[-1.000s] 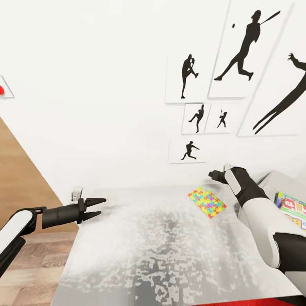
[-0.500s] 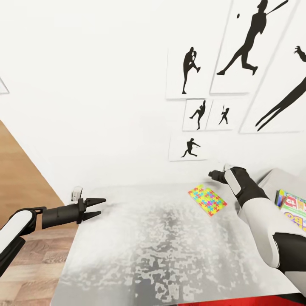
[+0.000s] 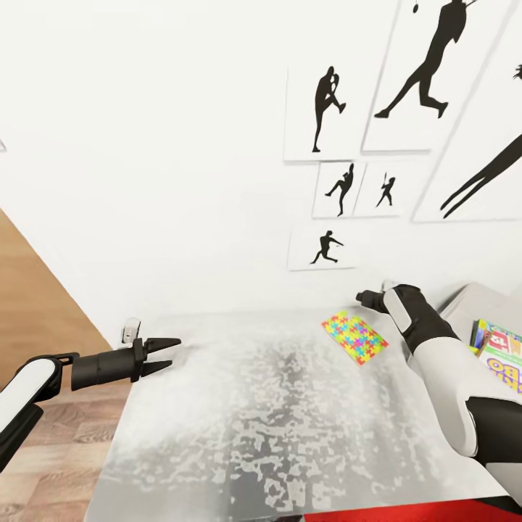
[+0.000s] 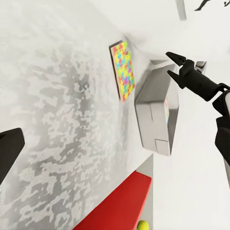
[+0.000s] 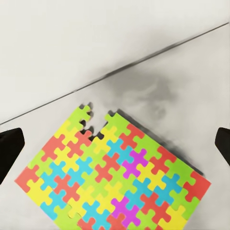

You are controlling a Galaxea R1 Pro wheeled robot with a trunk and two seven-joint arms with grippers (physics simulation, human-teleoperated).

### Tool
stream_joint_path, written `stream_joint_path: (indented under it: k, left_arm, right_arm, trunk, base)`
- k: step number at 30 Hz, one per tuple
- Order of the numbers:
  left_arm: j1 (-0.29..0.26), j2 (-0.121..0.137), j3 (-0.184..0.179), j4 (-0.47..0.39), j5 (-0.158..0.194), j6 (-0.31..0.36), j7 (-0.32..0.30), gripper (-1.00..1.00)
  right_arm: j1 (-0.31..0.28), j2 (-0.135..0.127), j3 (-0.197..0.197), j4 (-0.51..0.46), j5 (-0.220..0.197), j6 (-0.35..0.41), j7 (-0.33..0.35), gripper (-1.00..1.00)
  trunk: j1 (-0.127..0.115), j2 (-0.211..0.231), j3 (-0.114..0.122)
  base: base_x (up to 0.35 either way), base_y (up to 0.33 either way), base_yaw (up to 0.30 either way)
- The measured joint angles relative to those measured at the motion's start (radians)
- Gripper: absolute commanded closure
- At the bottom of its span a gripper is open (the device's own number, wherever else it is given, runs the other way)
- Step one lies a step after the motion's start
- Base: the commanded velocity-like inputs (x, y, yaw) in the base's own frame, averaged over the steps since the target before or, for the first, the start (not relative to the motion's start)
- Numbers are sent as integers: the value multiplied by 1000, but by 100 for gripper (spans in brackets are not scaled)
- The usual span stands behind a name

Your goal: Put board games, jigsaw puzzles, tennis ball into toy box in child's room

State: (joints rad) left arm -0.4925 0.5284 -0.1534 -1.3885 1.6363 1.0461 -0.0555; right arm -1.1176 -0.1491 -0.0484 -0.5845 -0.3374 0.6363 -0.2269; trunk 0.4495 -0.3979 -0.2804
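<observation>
A many-coloured jigsaw puzzle (image 3: 354, 337) lies flat on the mottled grey table (image 3: 254, 420), near the wall at the back right. My right gripper (image 3: 365, 297) hovers just above and behind it, open, with nothing between its fingers. In the right wrist view the puzzle (image 5: 115, 172) lies between the two dark fingertips (image 5: 9, 148). The grey toy box (image 3: 464, 304) stands to the puzzle's right, with a colourful board game (image 3: 502, 354) showing in it. My left gripper (image 3: 172, 351) is open and empty over the table's left edge. A small yellow-green ball (image 4: 142, 225) sits by a red surface (image 4: 120, 206).
A white wall with black sports silhouettes (image 3: 326, 109) rises straight behind the table. Wooden floor (image 3: 43, 435) lies to the left. A small white fitting (image 3: 131, 330) sits on my left arm, by its gripper. The red surface (image 3: 406, 511) runs along the table's near edge.
The head view has shifted a little, so the wall pictures sit higher in the picture. Both arms keep their places in the picture, while the puzzle sits slightly higher.
</observation>
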Motion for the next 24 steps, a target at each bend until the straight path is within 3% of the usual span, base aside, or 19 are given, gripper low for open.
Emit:
stream_joint_path:
  k: [13,24]
  left_arm:
    - [0,0,0,0,0,0,0,-100]
    - [0,0,0,0,0,0,0,-100]
  right_arm:
    - [-8,1,-5,-5,-2,1,0,-100]
    - [-78,13,-5,-2,-1,6,0,-100]
  trunk:
    - [0,0,-21]
    - [0,0,-40]
  base:
    - [0,0,0]
    - [0,0,0]
